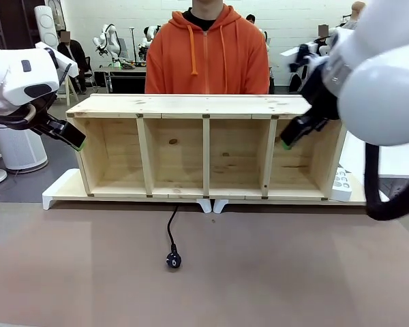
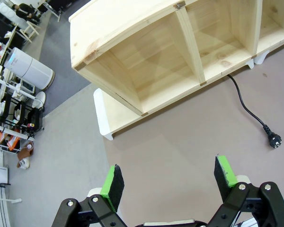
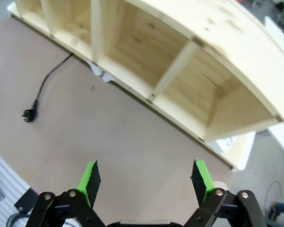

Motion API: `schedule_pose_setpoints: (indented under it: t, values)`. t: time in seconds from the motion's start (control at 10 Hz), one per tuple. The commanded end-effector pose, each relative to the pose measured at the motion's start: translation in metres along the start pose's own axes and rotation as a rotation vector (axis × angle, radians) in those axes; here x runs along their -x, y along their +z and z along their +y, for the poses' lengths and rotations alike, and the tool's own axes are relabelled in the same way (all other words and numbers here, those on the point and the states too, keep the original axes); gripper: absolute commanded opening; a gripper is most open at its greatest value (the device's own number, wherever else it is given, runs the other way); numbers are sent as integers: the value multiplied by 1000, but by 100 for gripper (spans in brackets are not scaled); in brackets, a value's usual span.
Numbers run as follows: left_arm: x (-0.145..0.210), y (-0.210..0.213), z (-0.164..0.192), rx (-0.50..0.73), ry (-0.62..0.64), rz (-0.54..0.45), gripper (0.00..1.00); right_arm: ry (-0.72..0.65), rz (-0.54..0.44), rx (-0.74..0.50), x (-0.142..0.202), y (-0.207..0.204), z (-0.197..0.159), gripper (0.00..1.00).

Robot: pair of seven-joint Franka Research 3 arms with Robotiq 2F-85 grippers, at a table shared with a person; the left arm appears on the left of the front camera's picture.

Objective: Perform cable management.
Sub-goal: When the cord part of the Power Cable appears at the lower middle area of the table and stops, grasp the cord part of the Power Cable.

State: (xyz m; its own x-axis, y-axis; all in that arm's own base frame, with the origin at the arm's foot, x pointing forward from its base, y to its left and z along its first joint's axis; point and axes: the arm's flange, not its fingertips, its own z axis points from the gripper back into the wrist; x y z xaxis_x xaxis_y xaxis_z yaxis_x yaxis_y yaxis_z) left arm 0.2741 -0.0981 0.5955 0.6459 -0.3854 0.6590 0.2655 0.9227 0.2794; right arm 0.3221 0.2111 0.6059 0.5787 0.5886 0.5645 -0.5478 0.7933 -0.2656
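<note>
The thin black cable (image 1: 170, 228) comes out from under the middle of the wooden shelf (image 1: 191, 104) and ends in a round black plug (image 1: 173, 259) on the brown tabletop. The left wrist view has the cable (image 2: 246, 109) and plug (image 2: 274, 140) at its right; in the right wrist view the cable (image 3: 47, 80) and plug (image 3: 27, 115) lie at the left. A white power strip (image 1: 341, 184) leans at the shelf's right end. My left gripper (image 1: 77, 139) (image 2: 169, 182) hangs open by the shelf's left end. My right gripper (image 3: 146, 177) (image 1: 286, 143) hangs open before the rightmost compartment. Both hold nothing.
The shelf lies on white feet (image 1: 61, 191) and has several open compartments facing me. A person in an orange hoodie (image 1: 208, 54) stands behind it. The brown tabletop (image 1: 293, 272) spreads out in front of the shelf.
</note>
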Motion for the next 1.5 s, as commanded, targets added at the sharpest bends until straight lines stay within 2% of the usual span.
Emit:
schedule_pose_setpoints:
  t: [0.0,0.4,0.6,1.1,1.4]
  values:
    - [-2,-2,-1,-1,-1,-10,100,28,39,-64,-30,-8,16,100]
    - [-2,-2,-1,-1,-1,-10,100,110,62,-166,-73,-40,61,100]
    - [-2,-2,-1,-1,-1,-10,100,90,90,-187,-87,-59,84,100]
    - [-2,-2,-1,-1,-1,-10,100,113,176,-308,-88,-105,136,100]
    - [-2,-2,-1,-1,-1,-10,100,119,171,-363,-85,-123,158,100]
